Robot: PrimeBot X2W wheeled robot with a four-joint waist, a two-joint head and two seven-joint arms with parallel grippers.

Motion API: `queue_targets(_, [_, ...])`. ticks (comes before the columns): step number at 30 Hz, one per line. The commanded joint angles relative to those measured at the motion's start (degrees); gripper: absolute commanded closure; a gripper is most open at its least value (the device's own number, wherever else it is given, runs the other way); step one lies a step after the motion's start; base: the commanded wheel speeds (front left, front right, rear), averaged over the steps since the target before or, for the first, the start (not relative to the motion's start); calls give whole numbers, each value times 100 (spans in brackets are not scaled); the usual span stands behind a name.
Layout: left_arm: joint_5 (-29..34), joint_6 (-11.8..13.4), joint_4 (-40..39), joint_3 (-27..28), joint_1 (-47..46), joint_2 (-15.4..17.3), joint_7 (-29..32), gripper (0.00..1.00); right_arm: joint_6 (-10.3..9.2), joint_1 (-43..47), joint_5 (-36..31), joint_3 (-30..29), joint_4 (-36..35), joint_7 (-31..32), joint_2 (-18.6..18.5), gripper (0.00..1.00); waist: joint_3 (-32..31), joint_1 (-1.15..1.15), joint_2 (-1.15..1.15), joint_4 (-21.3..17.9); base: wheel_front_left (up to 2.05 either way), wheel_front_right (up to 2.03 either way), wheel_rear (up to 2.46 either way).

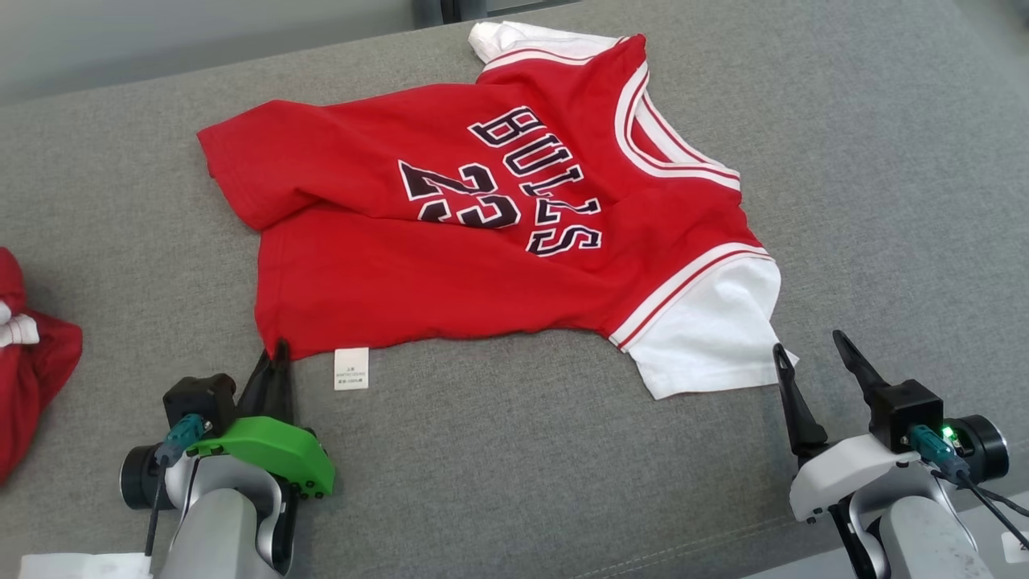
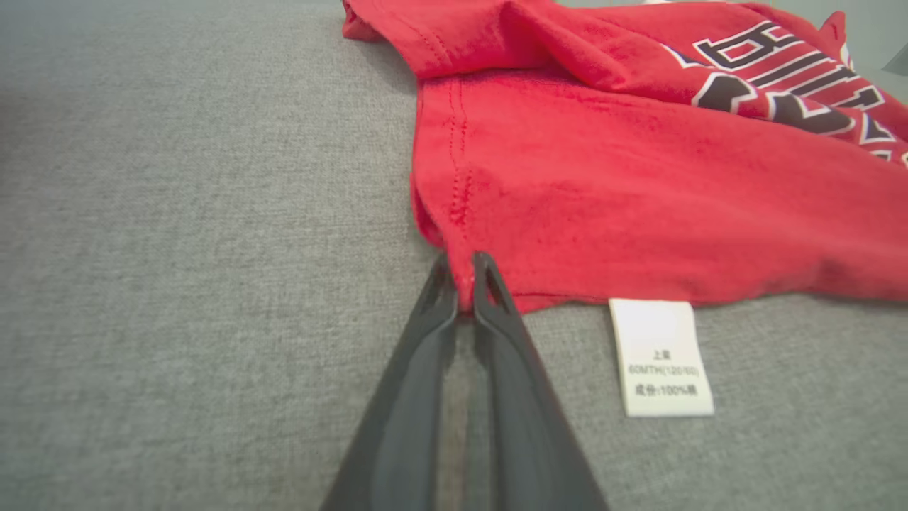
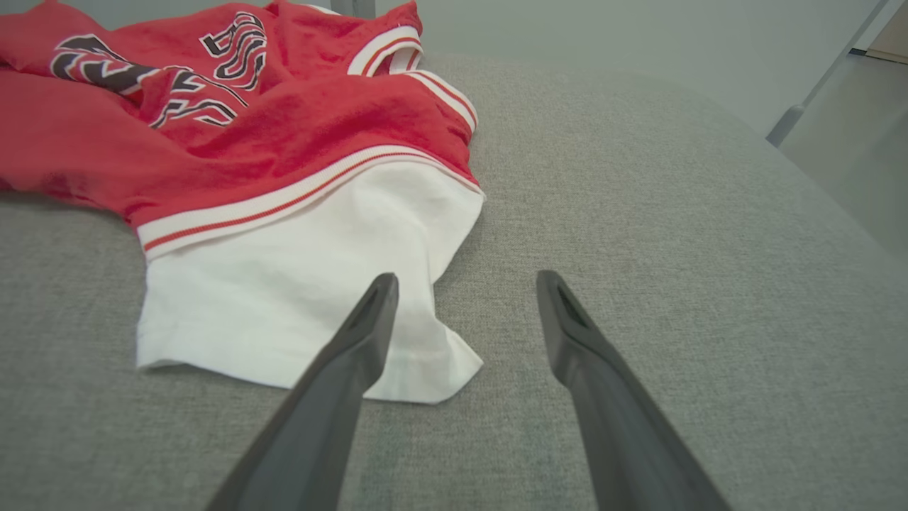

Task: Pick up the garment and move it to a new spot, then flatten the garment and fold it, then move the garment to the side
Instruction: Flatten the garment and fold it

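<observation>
The garment [image 1: 482, 241] is a red jersey with white sleeves and dark "BULLS 23" lettering, spread face up on the grey cushion [image 1: 563, 466]. My left gripper [image 1: 277, 354] sits at its near left hem corner. In the left wrist view the garment [image 2: 638, 191] has that corner pinched between the tips of the shut left gripper [image 2: 464, 280]. A white care label [image 2: 660, 355] lies just right of the tips. My right gripper [image 1: 808, 346] stands open at the near white sleeve [image 1: 707, 338]. In the right wrist view one of its fingers [image 3: 369, 319] overlaps the sleeve's corner [image 3: 425, 369], nothing between them.
Another bundle of red cloth [image 1: 32, 370] lies at the cushion's left edge. Bare grey cushion stretches in front of the garment and to its right [image 3: 674, 213]. Beyond the right edge is floor [image 3: 851, 142]. A white sheet [image 1: 72, 565] shows at the bottom left.
</observation>
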Motion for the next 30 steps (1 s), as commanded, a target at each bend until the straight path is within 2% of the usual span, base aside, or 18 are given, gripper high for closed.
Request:
queue_targets(1, [-41, -24, -93, 36, 39, 28, 4, 100, -8, -22, 23, -40, 24, -16, 12, 0, -28, 0, 0, 41, 0, 0, 0])
queue_targets(11, [127, -19, -650, 339, 545, -15, 4, 100, -8, -8, 101, -294, 199, -16, 17, 0, -192, 0, 0, 243, 0, 0, 0])
queue_targets(17, [196, 160, -792, 523, 694, -20, 4, 100, -8, -123, 146, -332, 338, -16, 81, 0, -230, 0, 0, 387, 0, 0, 0])
queue_targets(18, [203, 160, -802, 532, 698, -23, 4, 53, -8, -153, 166, -312, 358, -17, 100, 0, -225, 0, 0, 411, 0, 0, 0])
queue_targets(19, [238, 154, -793, 516, 698, -25, 4, 0, -8, -193, 196, -312, 394, -17, 103, 0, -216, 0, 0, 436, 0, 0, 0])
queue_targets(30, [161, 136, -955, 1, 543, -25, 4, 0, -8, -995, 663, -352, 1219, -16, 232, 0, 50, 0, 0, 885, 0, 0, 0])
